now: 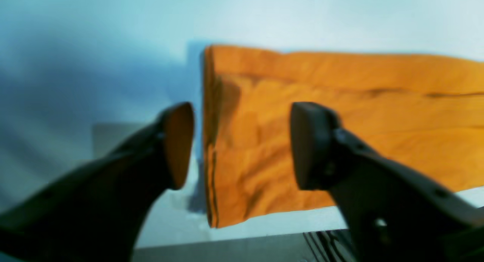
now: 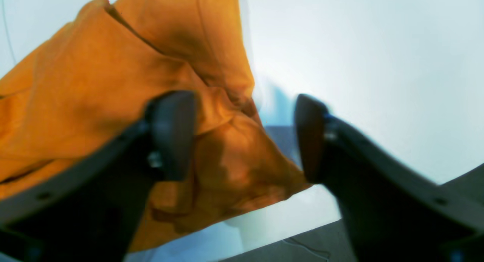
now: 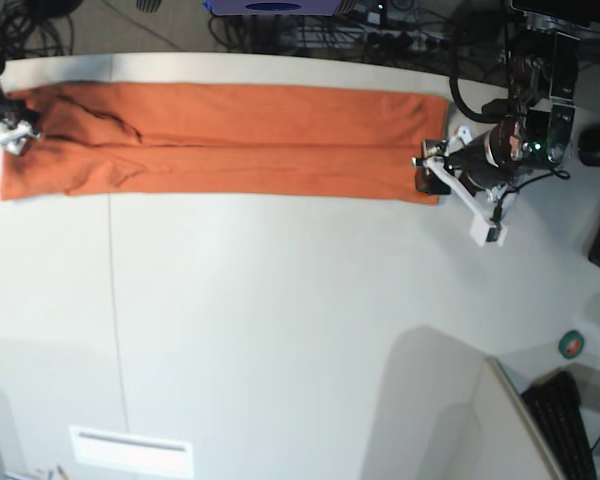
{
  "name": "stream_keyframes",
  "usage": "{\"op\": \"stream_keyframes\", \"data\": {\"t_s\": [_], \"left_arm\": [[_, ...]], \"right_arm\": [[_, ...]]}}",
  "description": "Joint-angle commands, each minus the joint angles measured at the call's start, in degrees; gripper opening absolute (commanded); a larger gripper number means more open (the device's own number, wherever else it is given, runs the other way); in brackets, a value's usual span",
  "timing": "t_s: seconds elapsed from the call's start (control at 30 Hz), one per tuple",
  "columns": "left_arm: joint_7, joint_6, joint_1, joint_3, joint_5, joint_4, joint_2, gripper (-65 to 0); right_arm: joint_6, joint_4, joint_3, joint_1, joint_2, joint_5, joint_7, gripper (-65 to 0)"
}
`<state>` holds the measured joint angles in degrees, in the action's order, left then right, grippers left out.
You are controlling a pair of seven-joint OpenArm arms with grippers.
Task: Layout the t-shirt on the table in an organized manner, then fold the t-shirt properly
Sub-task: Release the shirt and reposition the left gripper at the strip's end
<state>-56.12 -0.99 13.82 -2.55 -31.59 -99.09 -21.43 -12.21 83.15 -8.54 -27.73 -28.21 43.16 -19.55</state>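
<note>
The left gripper point(image 1: 242, 144) stands with its jaws apart over the square end of the t-shirt point(image 1: 321, 141), holding nothing; the cloth's folded edge shows in the gap between the fingers, and whether a pad touches it cannot be told. In the base view that gripper point(image 3: 430, 168) sits at three o'clock of the shirt's long strip. The right gripper point(image 2: 245, 137) is likewise spread, its fingers either side of a rumpled corner of the t-shirt point(image 2: 113, 84) without pinching it; in the base view it point(image 3: 15, 135) is at the strip's nine o'clock end, mostly out of sight.

The t-shirt point(image 3: 230, 140) lies along the twelve o'clock edge of the table point(image 3: 300, 330) as a narrow band, apparently folded lengthwise already, so the step in hand looks like a release after that long fold. The next move probably calls for regripping one end and carrying it across toward the other, keeping the layers stacked and the edges square.
</note>
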Motion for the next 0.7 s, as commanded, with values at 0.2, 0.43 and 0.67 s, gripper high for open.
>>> {"op": "stream_keyframes", "data": {"t_s": [0.2, 0.43, 0.67], "left_arm": [[0.69, 0.25, 3.01, -9.45, -0.19, -8.74, 0.90, -21.6], [1.04, 0.25, 2.92, -6.55, -0.19, -7.07, 6.27, -57.4], [1.39, 0.25, 0.11, -4.00, 0.25, 6.39, 10.13, -65.0]], "right_arm": [[0.12, 13.94, -13.40, -4.58, 3.81, -0.48, 1.40, -26.0], [2.05, 12.01, -9.09, 0.43, 4.07, -0.48, 1.31, -52.5], [2.49, -0.91, -4.87, 8.87, 5.92, -0.48, 1.31, -65.0]]}}
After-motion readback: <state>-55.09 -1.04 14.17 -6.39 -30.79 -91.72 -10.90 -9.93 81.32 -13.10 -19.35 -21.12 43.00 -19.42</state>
